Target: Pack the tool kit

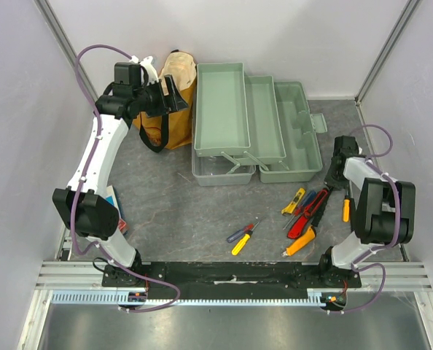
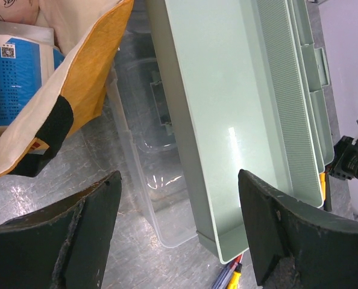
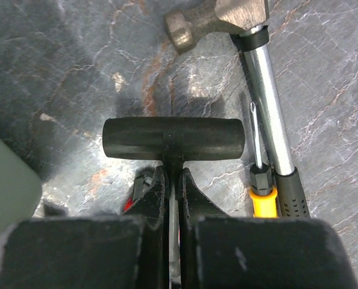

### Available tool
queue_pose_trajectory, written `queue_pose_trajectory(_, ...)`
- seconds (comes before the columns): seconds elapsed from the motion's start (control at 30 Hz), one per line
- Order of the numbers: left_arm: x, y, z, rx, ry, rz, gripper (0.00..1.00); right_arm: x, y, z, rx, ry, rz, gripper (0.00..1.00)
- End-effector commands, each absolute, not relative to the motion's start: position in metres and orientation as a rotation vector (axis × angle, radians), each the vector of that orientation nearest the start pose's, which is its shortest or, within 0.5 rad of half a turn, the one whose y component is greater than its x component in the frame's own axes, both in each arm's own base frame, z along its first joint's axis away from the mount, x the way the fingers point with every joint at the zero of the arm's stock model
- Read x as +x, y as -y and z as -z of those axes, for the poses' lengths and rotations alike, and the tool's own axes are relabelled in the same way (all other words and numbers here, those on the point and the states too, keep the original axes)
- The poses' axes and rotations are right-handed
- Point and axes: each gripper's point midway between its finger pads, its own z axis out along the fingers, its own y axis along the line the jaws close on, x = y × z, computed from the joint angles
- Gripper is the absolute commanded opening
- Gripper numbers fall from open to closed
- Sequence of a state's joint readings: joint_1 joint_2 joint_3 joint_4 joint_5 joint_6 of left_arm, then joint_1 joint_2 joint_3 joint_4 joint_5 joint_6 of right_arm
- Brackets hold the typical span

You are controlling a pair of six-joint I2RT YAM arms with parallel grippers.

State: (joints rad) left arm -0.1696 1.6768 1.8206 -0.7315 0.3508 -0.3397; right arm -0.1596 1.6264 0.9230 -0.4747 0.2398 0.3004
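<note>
The pale green toolbox (image 1: 220, 109) stands folded out at the back, its clear lid (image 1: 213, 169) lying under the left tray. My left gripper (image 1: 174, 93) hangs open above the box's left end; in the left wrist view its fingers (image 2: 179, 180) frame the tray (image 2: 227, 120) and clear lid (image 2: 149, 150), holding nothing. My right gripper (image 1: 336, 182) is down on the table right of the box. In the right wrist view it (image 3: 174, 174) is shut on the metal shaft of a black T-handle tool (image 3: 173, 138). Beside it lie a hammer (image 3: 227, 15) and a yellow-collared screwdriver (image 3: 263, 192).
A mustard-yellow bag (image 1: 176, 124) stands left of the toolbox, and a booklet (image 1: 114, 200) lies by the left arm. Loose tools lie in front of the box: a yellow-handled screwdriver (image 1: 242, 237), red pliers (image 1: 307, 215) and an orange-handled tool (image 1: 300, 243).
</note>
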Motion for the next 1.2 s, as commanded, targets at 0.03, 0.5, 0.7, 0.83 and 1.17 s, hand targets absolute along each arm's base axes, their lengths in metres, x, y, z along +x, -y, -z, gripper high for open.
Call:
queue_pose_trajectory(0.03, 0.435, 0.151, -0.318, 0.069, -2.156, 0.684, 0.83, 0.328, 0.085, -0.072, 0.652, -2.458, 0.318, 0.00)
queue_pose_trajectory(0.5, 0.433, 0.155, -0.323, 0.068, -2.142, 0.721, 0.82, 0.369, 0.067, -0.210, 0.486, -2.190, 0.218, 0.00)
queue_pose_trajectory(0.7, 0.433, 0.156, -0.330, 0.075, -2.124, 0.735, 0.82, 0.414, 0.013, -0.279, 0.288, -2.048, 0.043, 0.00)
queue_pose_trajectory(0.83, 0.431, 0.155, -0.332, 0.070, -2.120, 0.730, 0.82, 0.448, -0.008, -0.301, 0.226, -1.949, -0.039, 0.00)
queue_pose_trajectory(1.17, 0.425, 0.153, -0.344, 0.047, -2.113, 0.727, 0.82, 0.531, -0.043, -0.228, 0.083, -2.053, -0.131, 0.00)
